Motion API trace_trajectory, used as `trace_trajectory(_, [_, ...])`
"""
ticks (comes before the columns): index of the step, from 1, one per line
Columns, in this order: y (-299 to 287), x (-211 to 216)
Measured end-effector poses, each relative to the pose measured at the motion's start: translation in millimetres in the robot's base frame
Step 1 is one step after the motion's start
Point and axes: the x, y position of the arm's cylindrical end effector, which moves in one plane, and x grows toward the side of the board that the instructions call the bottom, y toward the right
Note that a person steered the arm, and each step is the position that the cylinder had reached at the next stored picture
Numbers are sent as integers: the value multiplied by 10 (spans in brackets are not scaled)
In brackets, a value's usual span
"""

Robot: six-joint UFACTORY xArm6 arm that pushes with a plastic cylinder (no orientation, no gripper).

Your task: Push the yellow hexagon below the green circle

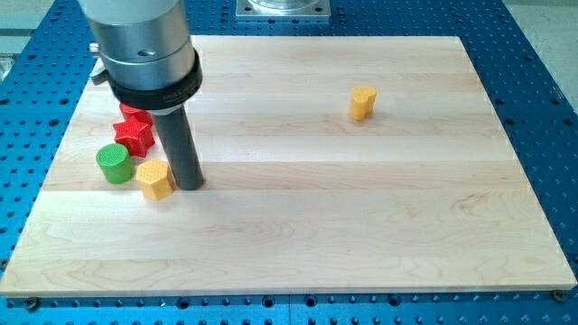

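Near the tabletop's left edge, my tip [190, 184] touches the yellow hexagon [155, 179].
No pincer here, nothing gripped; rod seemingly placed right of hexagon to nudge it under the green circle [114, 163].

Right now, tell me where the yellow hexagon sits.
The yellow hexagon sits at the board's left, just right of and slightly below the green circle, touching my tip.
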Motion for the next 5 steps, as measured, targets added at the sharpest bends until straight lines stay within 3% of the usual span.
trace_trajectory(3, [-257,-101])
trace_trajectory(4, [-581,27])
trace_trajectory(5, [-464,187])
